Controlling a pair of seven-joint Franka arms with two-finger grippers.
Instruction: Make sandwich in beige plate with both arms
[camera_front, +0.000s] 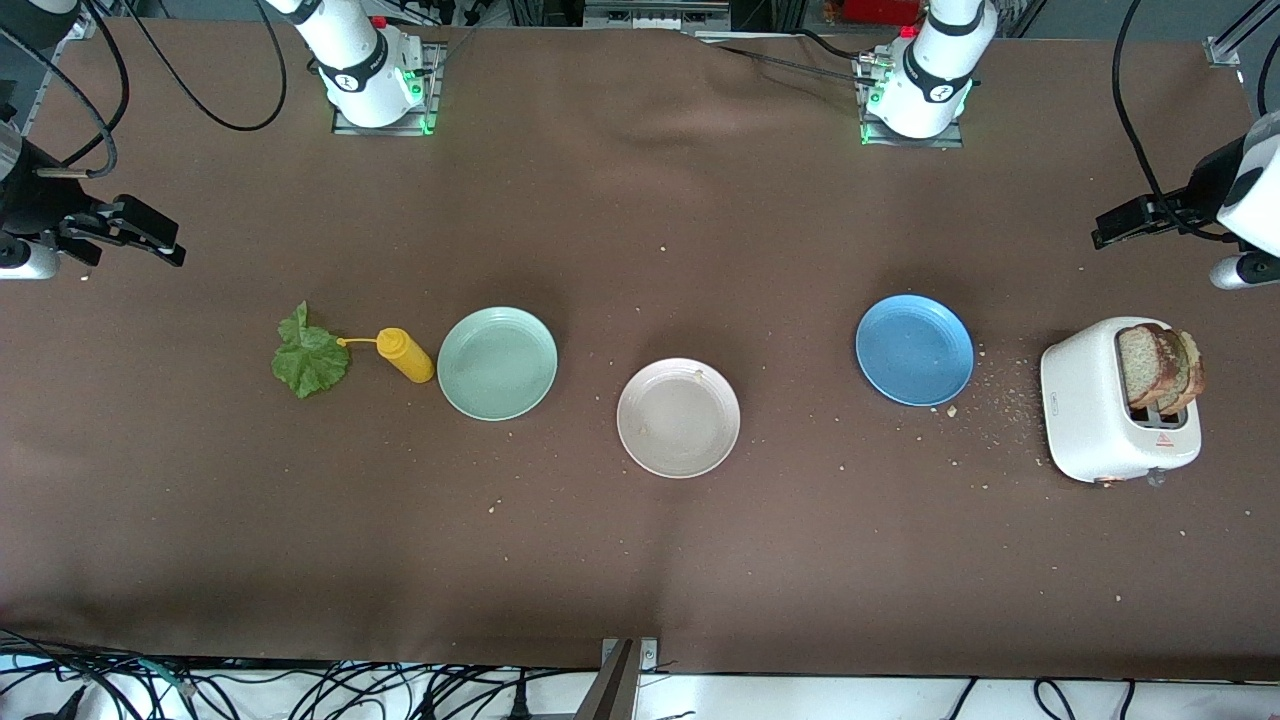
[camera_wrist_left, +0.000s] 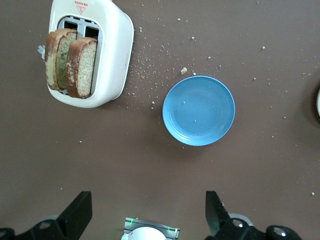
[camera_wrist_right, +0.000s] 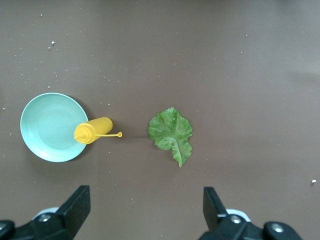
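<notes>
The beige plate (camera_front: 678, 440) lies bare in the middle of the table. Two brown bread slices (camera_front: 1160, 368) (camera_wrist_left: 70, 62) stand upright in the slots of a white toaster (camera_front: 1085, 415) (camera_wrist_left: 116, 55) at the left arm's end. A crinkled green lettuce leaf (camera_front: 310, 360) (camera_wrist_right: 171, 132) lies flat on the cloth at the right arm's end. My left gripper (camera_front: 1130, 222) (camera_wrist_left: 148, 215) hangs open and empty, high over the table beside the toaster and blue plate. My right gripper (camera_front: 150, 235) (camera_wrist_right: 145, 210) hangs open and empty, high over the cloth by the lettuce.
A yellow squeeze bottle (camera_front: 405, 355) (camera_wrist_right: 92, 131) lies between the lettuce and a mint-green plate (camera_front: 497, 362) (camera_wrist_right: 47, 125). A blue plate (camera_front: 914, 349) (camera_wrist_left: 199, 110) sits between the beige plate and the toaster. Crumbs are scattered around the toaster.
</notes>
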